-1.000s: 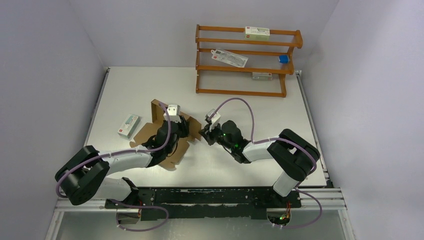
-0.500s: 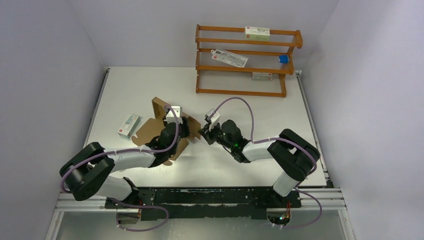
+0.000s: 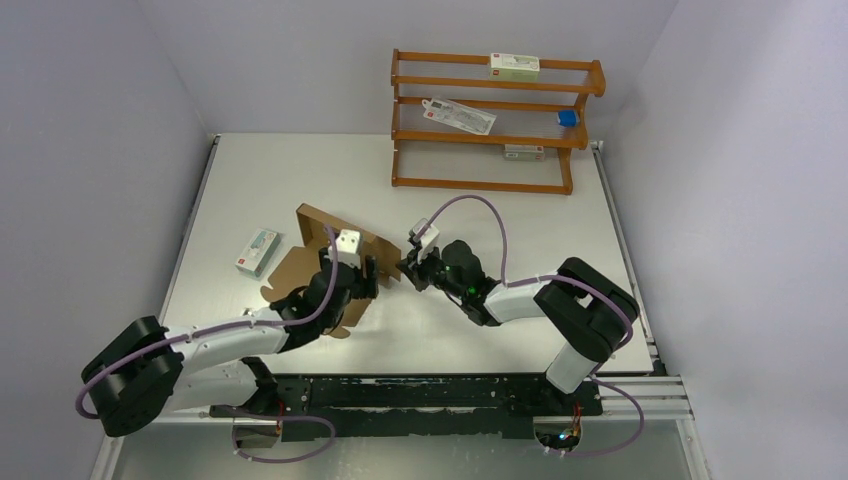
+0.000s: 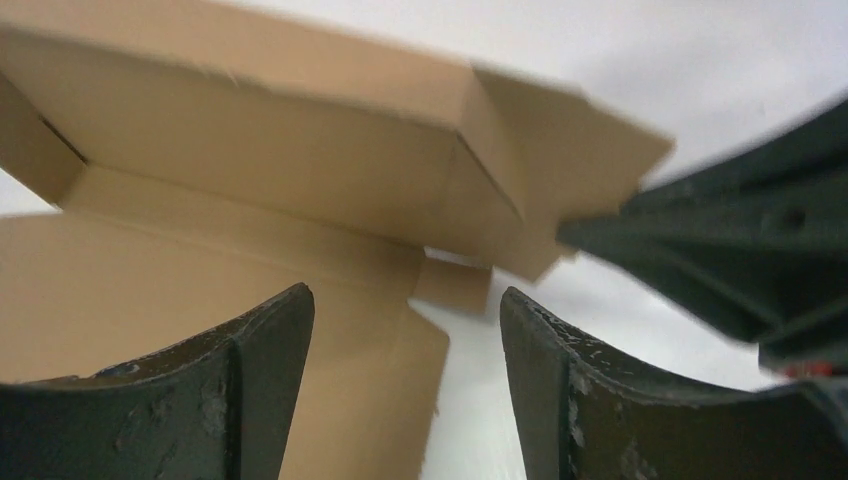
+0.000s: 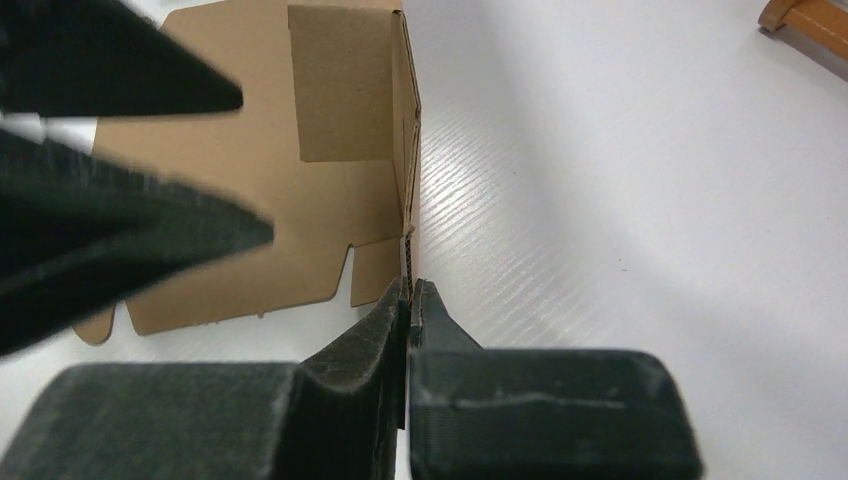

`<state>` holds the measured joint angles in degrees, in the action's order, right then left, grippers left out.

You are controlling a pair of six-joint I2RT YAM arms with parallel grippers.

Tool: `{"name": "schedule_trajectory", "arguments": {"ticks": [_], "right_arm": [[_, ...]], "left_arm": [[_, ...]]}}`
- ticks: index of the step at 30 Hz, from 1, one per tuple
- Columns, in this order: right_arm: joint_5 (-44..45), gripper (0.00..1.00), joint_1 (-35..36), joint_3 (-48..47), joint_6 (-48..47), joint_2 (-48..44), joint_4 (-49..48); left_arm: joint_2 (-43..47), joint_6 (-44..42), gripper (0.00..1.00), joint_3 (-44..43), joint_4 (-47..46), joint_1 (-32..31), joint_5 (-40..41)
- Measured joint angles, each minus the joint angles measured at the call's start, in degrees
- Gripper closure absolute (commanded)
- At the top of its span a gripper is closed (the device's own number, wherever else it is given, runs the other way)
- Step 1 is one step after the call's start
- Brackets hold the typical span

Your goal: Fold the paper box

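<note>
Right wrist view has the right fingers pinched tight on the thin edge of a raised flap of the paper box, which lies half-formed on the table, left of its middle. The left fingers stand wide above the sheet, holding nothing. With only that one pinch, I judge the flap could slip free or crease, or the sheet could swivel. The rack at the far edge carries two white cartons, a packet and a small blue item.
</note>
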<state>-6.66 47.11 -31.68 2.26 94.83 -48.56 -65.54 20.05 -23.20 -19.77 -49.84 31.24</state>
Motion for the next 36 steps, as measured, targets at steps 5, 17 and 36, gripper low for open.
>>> {"name": "schedule_trajectory", "arguments": {"ticks": [5,17,36], "right_arm": [[-0.04,1.00,0.02,-0.04,0.00,0.17,0.00],[-0.26,1.00,0.24,-0.04,-0.11,0.20,0.02],[-0.26,1.00,0.26,-0.04,-0.85,0.20,0.04]], "left_arm": [[-1.53,3.37,0.24,2.91,2.78,-6.32,0.04],[-19.98,0.15,0.22,-1.03,-2.16,-10.45,9.07],[-25.03,-5.05,0.53,-2.36,-14.78,-9.44,16.52]]}}
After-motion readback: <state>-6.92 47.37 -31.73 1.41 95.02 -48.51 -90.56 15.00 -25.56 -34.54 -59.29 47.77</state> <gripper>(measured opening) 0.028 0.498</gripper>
